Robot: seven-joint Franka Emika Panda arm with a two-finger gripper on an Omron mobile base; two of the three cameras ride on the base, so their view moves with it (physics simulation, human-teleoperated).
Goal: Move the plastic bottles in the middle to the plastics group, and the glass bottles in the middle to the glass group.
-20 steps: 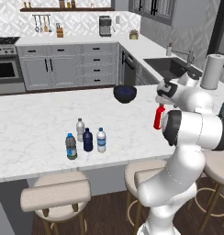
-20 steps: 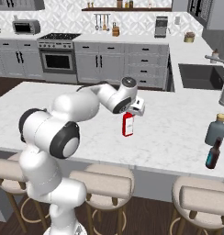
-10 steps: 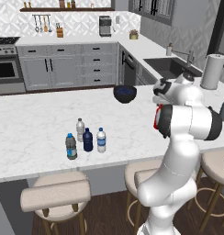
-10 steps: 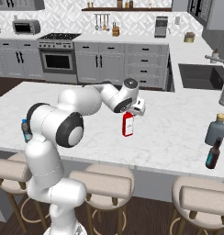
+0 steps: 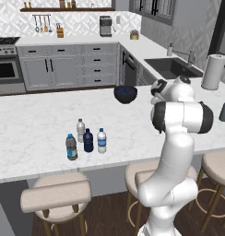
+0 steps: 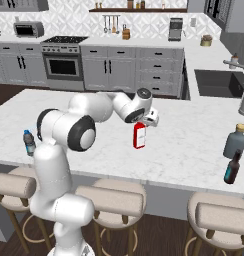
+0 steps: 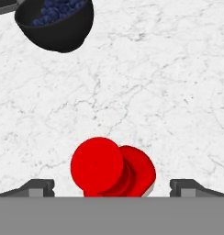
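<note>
Directly below, red bottle (image 7: pixel 114 170) between wide-open jaws, dark bowl (image 7: pixel 56 23) beyond

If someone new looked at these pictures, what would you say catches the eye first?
The red bottle stands out most: upright in the middle of the white marble island counter, directly under the open gripper, whose fingertips flank its red cap without touching. Next comes the dark bowl of blueberries further back on the counter, then the cluster of small bottles near the front edge.
</note>
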